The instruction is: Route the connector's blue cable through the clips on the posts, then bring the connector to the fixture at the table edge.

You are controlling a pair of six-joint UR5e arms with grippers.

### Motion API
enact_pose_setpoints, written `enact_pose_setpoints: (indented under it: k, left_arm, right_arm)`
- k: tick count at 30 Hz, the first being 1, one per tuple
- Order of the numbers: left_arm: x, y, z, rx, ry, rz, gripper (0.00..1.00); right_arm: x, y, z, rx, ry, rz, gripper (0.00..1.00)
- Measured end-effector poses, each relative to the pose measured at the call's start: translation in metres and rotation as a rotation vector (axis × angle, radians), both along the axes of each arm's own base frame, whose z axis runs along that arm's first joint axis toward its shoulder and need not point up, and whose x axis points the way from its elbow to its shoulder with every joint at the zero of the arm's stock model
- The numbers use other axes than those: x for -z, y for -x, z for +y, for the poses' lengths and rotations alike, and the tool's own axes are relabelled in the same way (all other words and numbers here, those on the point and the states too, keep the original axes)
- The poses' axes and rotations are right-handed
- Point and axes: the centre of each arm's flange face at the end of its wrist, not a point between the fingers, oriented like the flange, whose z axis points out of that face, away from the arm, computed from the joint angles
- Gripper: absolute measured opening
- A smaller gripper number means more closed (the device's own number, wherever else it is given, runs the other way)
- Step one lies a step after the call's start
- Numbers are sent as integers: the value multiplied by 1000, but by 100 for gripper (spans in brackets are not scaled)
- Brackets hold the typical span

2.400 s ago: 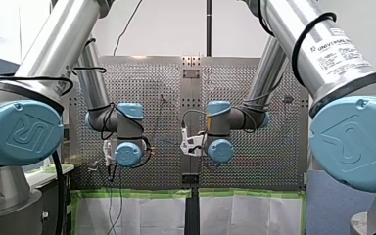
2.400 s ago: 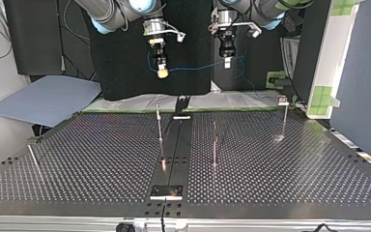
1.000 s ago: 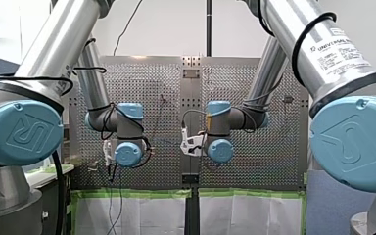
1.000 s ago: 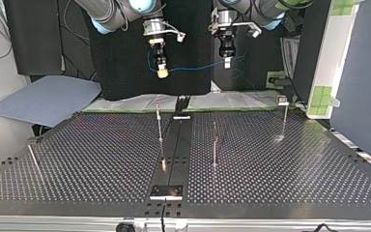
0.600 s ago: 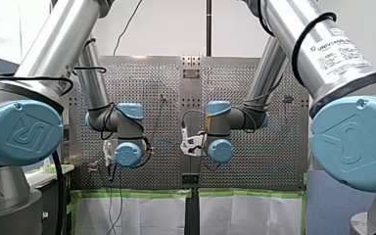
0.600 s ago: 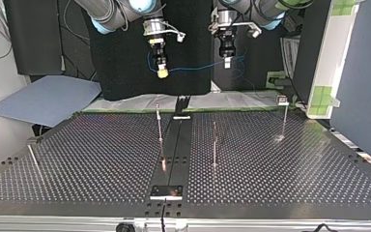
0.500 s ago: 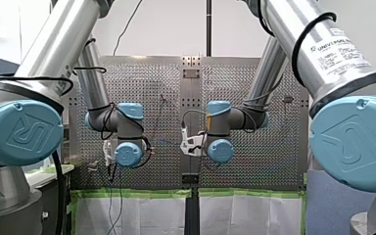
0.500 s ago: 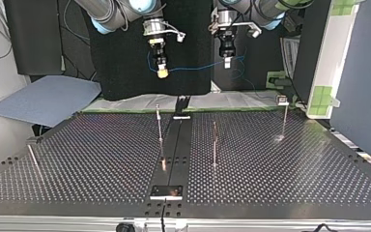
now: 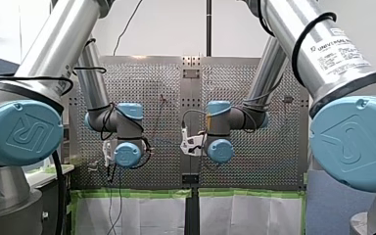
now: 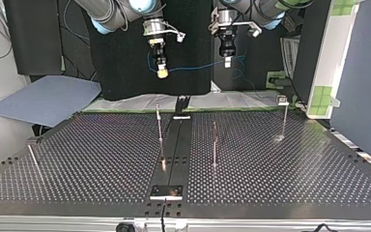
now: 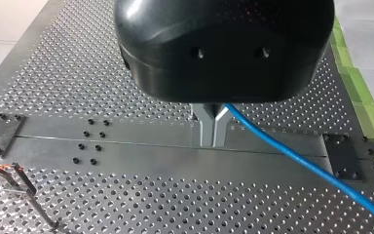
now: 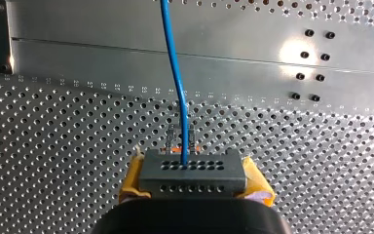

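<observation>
In the top view both grippers hang above the table's far edge. My right gripper, at that view's left, is shut on the grey connector, which sits between its yellow pads. The blue cable leaves the connector and runs across to my left gripper. In the left wrist view my left gripper has its metal fingers shut on the blue cable, which trails away past them. The stretch of cable between the grippers sags slightly. Below stand thin posts.
A third post with a clip rises at the top view's right, and a leaning rod at its left. A small metal plate lies at the near edge of the perforated table. A clip post stands at the left wrist view's lower left corner.
</observation>
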Motion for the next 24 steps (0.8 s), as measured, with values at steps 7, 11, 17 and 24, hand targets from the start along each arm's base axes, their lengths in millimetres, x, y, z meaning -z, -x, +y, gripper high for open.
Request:
enact_pose_setpoints:
  k: [7, 11, 17, 24]
  left_arm:
    - [8, 2, 3, -8, -13, 9, 0]
    - [17, 2, 4, -10, -17, 11, 0]
    - [36, 6, 6, -10, -37, 43, 0]
    - [48, 20, 9, -11, -54, 88, 0]
  right_arm:
    - [20, -5, 17, -19, -21, 18, 0]
    - [38, -5, 23, -25, -44, 43, 0]
    - [63, -1, 27, -26, -76, 78, 0]
    - [95, 6, 34, -26, -118, 124, 0]
